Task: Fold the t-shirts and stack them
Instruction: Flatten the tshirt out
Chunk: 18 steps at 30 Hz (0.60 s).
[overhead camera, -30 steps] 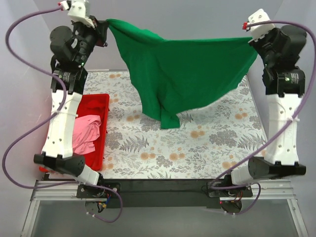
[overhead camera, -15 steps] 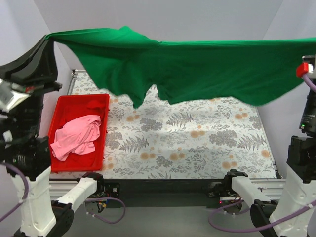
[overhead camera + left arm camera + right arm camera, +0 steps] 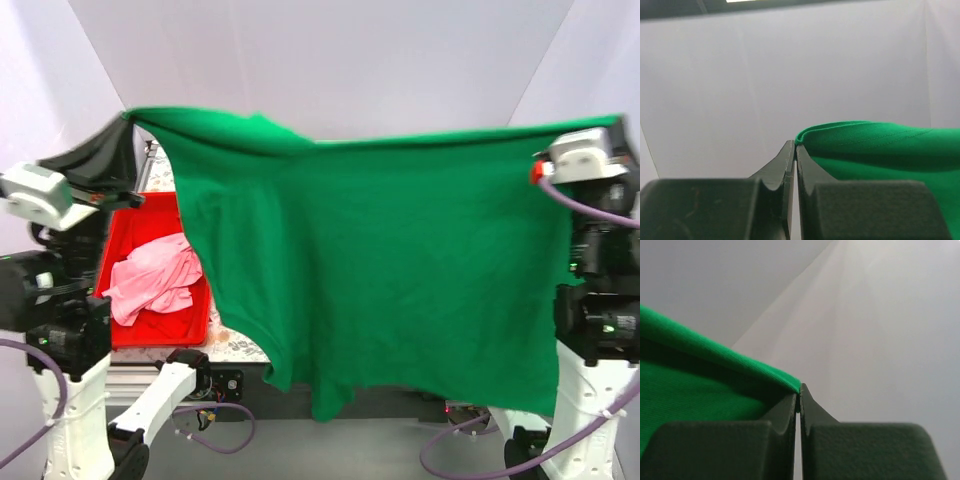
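The green t-shirt hangs spread like a curtain between my two arms, high above the table and close to the top camera. My left gripper is shut on its upper left corner; in the left wrist view the jaws pinch the green hem. My right gripper is shut on the upper right corner; the right wrist view shows the pinch on green cloth. The pink t-shirt lies crumpled in the red tray at the left.
The hanging green cloth hides most of the patterned table; only a strip shows by the tray. White enclosure walls stand behind and at both sides. The arm bases stand at the lower left and right.
Both arms have lifted and pulled toward the near edge; the green t-shirt, first draped far over the table, now hangs flat and stretched close in front of the camera.
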Each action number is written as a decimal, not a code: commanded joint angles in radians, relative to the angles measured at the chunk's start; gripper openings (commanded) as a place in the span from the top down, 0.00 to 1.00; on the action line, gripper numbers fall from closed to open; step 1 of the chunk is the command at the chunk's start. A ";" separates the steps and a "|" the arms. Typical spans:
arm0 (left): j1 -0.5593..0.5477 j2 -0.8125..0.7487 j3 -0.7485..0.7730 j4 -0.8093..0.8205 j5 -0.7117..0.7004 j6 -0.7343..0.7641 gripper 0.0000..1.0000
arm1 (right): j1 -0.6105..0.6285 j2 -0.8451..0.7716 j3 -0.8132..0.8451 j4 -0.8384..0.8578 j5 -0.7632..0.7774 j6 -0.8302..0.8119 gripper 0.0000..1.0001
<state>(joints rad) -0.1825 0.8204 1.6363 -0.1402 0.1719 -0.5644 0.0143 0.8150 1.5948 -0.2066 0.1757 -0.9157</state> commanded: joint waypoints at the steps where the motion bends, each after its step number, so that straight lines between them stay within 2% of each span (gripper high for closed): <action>1: 0.008 -0.070 -0.207 -0.070 -0.012 0.035 1.00 | -0.004 -0.083 -0.201 -0.025 -0.068 -0.031 0.99; 2: 0.008 -0.085 -0.255 -0.071 0.004 0.035 1.00 | -0.004 -0.097 -0.310 -0.022 -0.088 -0.038 0.99; 6: 0.008 -0.099 -0.478 -0.064 0.047 0.015 1.00 | -0.005 -0.111 -0.517 0.005 -0.100 -0.058 0.99; 11: 0.008 0.037 -0.696 0.091 0.061 0.005 1.00 | -0.005 -0.011 -0.683 0.108 -0.157 -0.048 0.99; 14: 0.008 0.149 -0.727 0.201 0.069 0.014 1.00 | -0.005 0.097 -0.746 0.196 -0.168 -0.057 0.99; 18: 0.006 0.419 -0.687 0.309 0.048 0.032 1.00 | -0.004 0.290 -0.782 0.328 -0.168 -0.078 0.99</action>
<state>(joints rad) -0.1822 1.1488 0.9119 0.0177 0.2317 -0.5556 0.0143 1.0229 0.8188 -0.0761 0.0185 -0.9741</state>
